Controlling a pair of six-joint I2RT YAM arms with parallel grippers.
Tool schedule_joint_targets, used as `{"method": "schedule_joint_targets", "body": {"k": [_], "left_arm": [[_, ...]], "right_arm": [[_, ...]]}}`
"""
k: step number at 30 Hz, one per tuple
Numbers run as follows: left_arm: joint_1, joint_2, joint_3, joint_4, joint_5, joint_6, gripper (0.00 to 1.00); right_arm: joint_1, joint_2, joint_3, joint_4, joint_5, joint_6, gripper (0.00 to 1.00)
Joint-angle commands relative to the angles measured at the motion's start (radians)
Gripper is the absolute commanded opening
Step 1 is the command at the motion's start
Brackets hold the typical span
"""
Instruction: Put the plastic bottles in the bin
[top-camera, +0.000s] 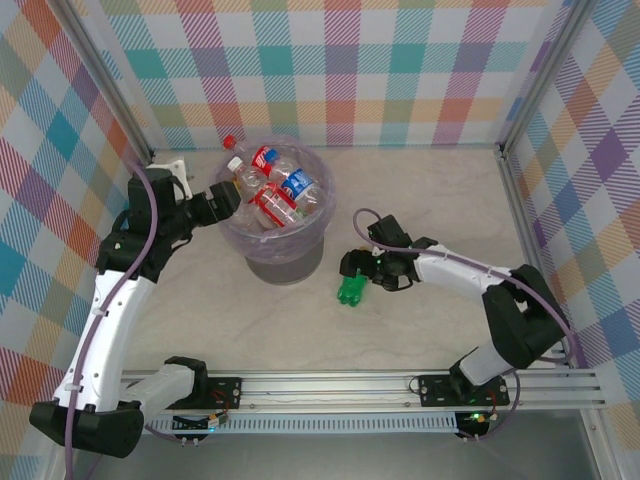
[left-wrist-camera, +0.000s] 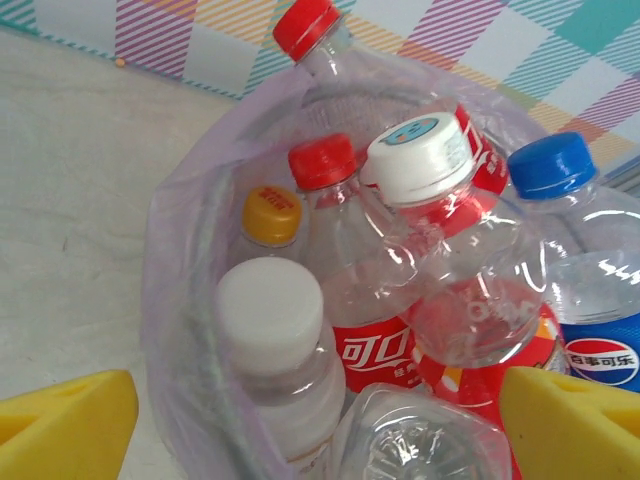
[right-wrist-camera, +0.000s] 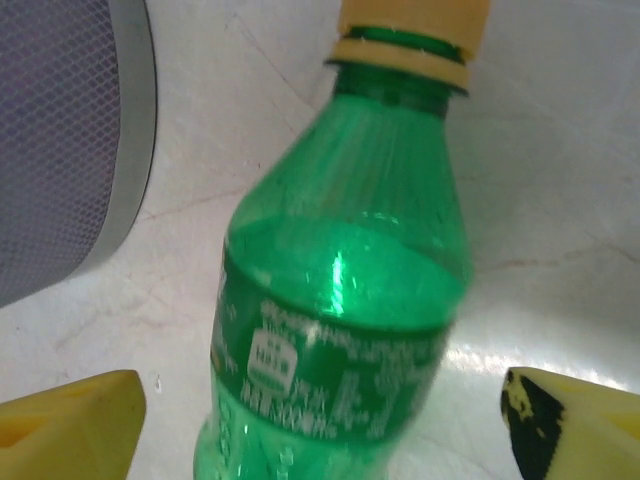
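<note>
The bin (top-camera: 287, 262), a grey bucket with a lavender bag (left-wrist-camera: 175, 250), holds several plastic bottles (top-camera: 282, 192). Among them are a white-capped one (left-wrist-camera: 275, 320), a red-labelled one (left-wrist-camera: 330, 165) and a blue-capped one (left-wrist-camera: 565, 170). A red-capped neck (left-wrist-camera: 305, 25) leans over the far rim. My left gripper (top-camera: 222, 200) hovers open at the bin's left rim, its yellow fingertips (left-wrist-camera: 60, 425) wide apart above the pile, touching nothing. A green bottle (right-wrist-camera: 340, 330) rests on the table (top-camera: 350, 290) right of the bin. My right gripper (top-camera: 364, 272) is open around it, with gaps on both sides.
The bin's grey wall (right-wrist-camera: 60, 130) stands close to the left of the green bottle. Checked walls (top-camera: 340, 70) enclose the table on three sides. A metal rail (top-camera: 400, 385) with both arm bases runs along the near edge.
</note>
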Motion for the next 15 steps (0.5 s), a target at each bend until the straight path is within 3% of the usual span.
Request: {"method": "schedule_joint_targets", "body": {"k": [1,6,15], "left_arm": [[0.012,-0.02,-0.057,0.019,-0.023,-0.033,0.9],[0.013,-0.044,-0.139,0.117,-0.029,-0.101,0.88],[0.016,0.008,-0.145,0.13,0.003,-0.103,0.81]], "right_arm": [[-0.001,0.042,0.014,0.07,-0.034,0.002,0.87],[0.0,0.05,-0.003,0.13,-0.048,0.008,0.74],[-0.022,0.034,0.046,0.043,-0.035,-0.053,0.61]]}}
